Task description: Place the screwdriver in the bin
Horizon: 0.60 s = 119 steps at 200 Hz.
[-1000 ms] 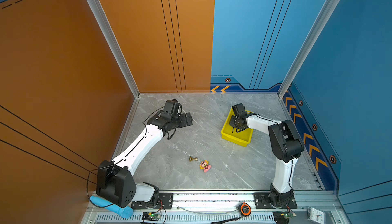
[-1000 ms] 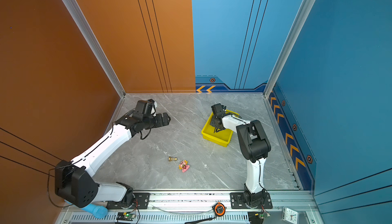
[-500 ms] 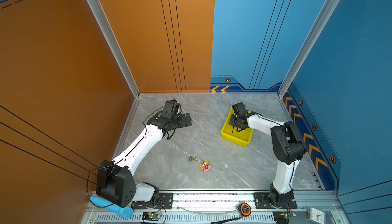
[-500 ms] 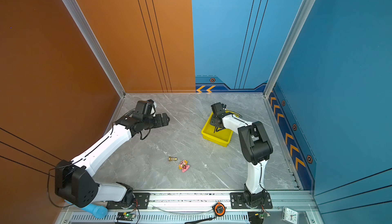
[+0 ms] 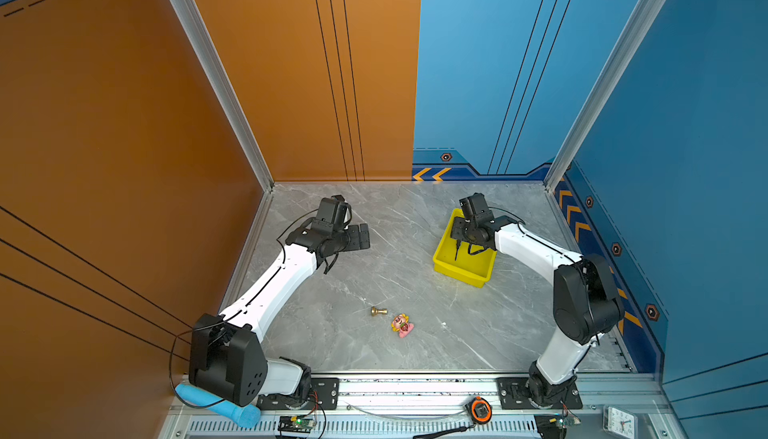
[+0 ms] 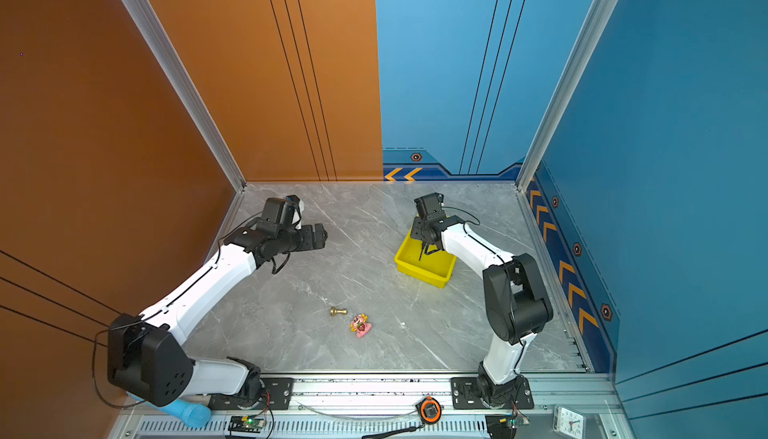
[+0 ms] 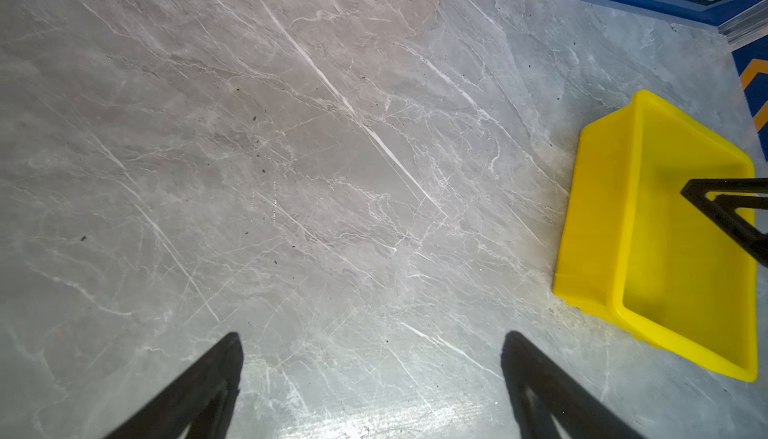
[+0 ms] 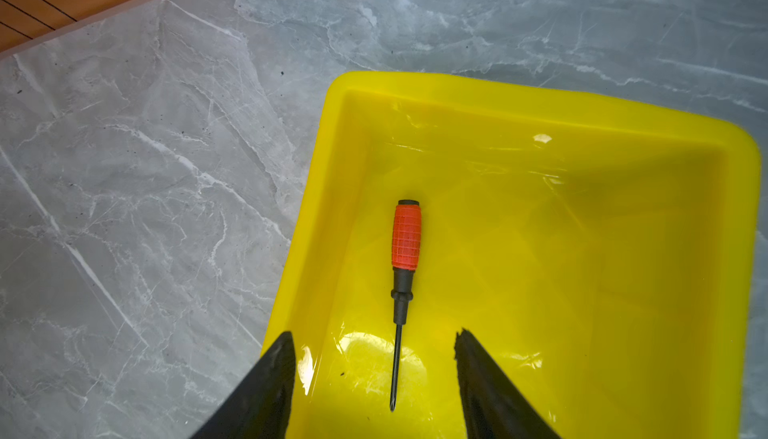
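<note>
The screwdriver [image 8: 406,246], with a red-orange handle and thin black shaft, lies flat on the floor of the yellow bin [image 8: 498,96], close to one side wall. My right gripper [image 8: 372,335] hangs open just above it. Its shaft tip lies between the spread fingers, touching neither. In both top views the right gripper [image 5: 465,235] [image 6: 424,235] is over the far end of the bin [image 5: 461,275] [image 6: 419,273]. My left gripper [image 5: 359,235] [image 7: 372,335] is wide open over bare marble left of the bin, holding nothing.
A small brass knob [image 5: 378,311] and a pink toy figure [image 5: 402,324] lie on the marble near the front middle. Orange and blue walls close in the left, back and right sides. The bin's side wall [image 7: 590,208] shows in the left wrist view.
The right gripper's jaws have spread apart over the bin and the screwdriver now lies loose inside it. The left arm has hardly moved.
</note>
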Motion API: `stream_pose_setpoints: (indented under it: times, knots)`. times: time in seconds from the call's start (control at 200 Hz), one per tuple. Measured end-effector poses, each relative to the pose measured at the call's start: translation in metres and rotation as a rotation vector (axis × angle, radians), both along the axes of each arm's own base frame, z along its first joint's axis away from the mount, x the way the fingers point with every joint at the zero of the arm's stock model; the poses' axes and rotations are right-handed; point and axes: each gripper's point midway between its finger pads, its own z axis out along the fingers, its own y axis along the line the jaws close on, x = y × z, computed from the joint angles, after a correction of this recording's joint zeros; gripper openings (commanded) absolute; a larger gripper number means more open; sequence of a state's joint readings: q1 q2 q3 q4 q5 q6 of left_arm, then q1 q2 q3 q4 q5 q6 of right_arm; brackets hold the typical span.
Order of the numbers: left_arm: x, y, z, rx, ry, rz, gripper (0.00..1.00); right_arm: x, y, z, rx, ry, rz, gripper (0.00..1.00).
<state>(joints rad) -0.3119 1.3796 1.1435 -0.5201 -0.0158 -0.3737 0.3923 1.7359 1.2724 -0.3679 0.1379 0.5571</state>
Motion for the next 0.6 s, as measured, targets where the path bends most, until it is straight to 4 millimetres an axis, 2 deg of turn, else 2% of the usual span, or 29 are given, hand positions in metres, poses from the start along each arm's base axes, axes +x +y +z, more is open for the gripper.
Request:
stream_pose_setpoints:
  times: [0.245,0.391,0.501,0.596]
  knots:
    - [-0.001,0.008,-0.007,0.039,0.008,-0.018,0.98,-0.005,-0.005,0.031,-0.010,-0.063,-0.003,0.76]
    - [0.000,0.010,-0.008,0.064,0.002,-0.026,0.98,-0.005,-0.008,0.040,-0.037,-0.087,0.007,0.82]
    - [-0.003,0.020,-0.012,0.114,0.000,-0.011,0.98,-0.005,-0.010,0.045,-0.060,-0.099,0.025,0.86]
    - [-0.010,0.034,-0.014,0.171,-0.015,0.018,0.98,-0.008,-0.015,0.058,-0.092,-0.126,0.037,0.88]
